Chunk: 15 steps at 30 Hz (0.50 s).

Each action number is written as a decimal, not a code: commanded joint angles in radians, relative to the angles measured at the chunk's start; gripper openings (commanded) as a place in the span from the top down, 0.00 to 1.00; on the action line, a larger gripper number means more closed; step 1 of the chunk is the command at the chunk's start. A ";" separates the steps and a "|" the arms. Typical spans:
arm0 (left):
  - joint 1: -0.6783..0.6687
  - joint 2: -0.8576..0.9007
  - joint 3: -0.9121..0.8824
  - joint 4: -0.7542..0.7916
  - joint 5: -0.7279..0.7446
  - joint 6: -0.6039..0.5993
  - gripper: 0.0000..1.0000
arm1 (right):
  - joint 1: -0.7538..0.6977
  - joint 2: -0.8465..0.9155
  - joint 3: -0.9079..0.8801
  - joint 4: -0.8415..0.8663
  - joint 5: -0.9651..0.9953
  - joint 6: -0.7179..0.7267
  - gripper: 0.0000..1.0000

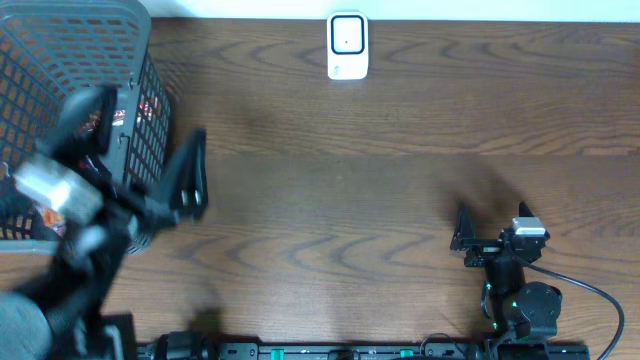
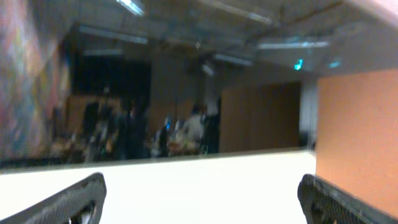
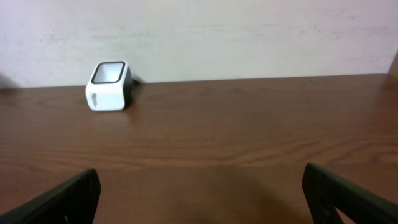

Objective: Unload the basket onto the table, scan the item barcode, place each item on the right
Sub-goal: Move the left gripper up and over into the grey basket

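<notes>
Left gripper (image 1: 141,146) over basket (image 1: 60,50), item (image 1: 150,106) perhaps inside

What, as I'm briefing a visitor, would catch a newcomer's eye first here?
The grey mesh basket at the far left corner of the wooden table, with the blurred left arm raised across it. Then the small white scanner, alone at the middle of the far edge.

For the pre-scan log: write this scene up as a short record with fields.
scanner: white, at the far edge of the table, near its middle
basket: grey mesh, far left; contents unclear
left gripper: open, empty, up by the basket, blurred
right gripper: open, empty, low over the table, facing the scanner
item held: none
</notes>
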 commanded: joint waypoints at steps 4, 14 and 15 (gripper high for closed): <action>0.012 0.276 0.425 -0.272 0.001 0.190 0.02 | 0.004 -0.005 -0.002 -0.004 0.008 -0.011 0.01; 0.200 0.561 0.780 -0.582 -0.079 0.192 0.02 | 0.004 -0.005 -0.002 -0.004 0.008 -0.011 0.01; 0.215 0.569 0.780 -0.589 -0.075 0.192 0.02 | 0.004 -0.005 -0.002 -0.004 0.008 -0.011 0.01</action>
